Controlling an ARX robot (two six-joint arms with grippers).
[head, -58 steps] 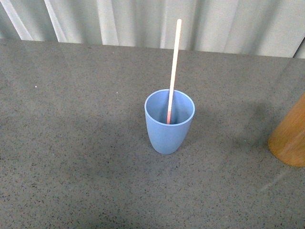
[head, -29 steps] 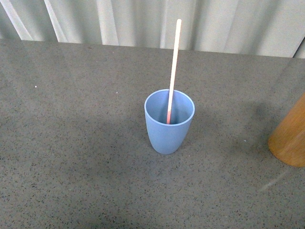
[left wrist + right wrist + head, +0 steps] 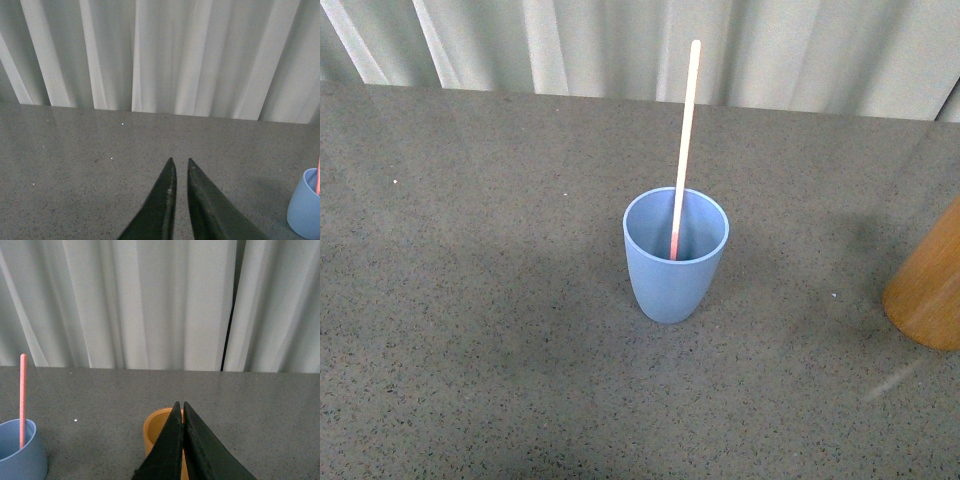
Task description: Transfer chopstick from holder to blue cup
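**Both jaws basically closed, holding nothing**

Jaws first: my left gripper [image 3: 180,161] has its tips nearly together with just a thin slit between them, nothing in it, hanging above the grey speckled table [image 3: 470,300]. My right gripper [image 3: 179,404] is pressed fully together, tips meeting, also pinching nothing. It sits in front of the holder's rim in its own wrist view, and I can't tell if it touches.

Count: one chopstick [image 3: 684,140], one blue cup [image 3: 675,285], one holder [image 3: 930,295].

That single chopstick stands in the blue cup, pinkish-red end down inside, pale end leaning slightly against the far rim and sticking well above it. The cup is upright near the middle of the table. The orange-brown wooden holder is well apart from it, over on my right, cut off by the front view's edge. From the right wrist view, what I can see of its opening looks bare. Pale curtains [image 3: 620,45] hang behind the table.
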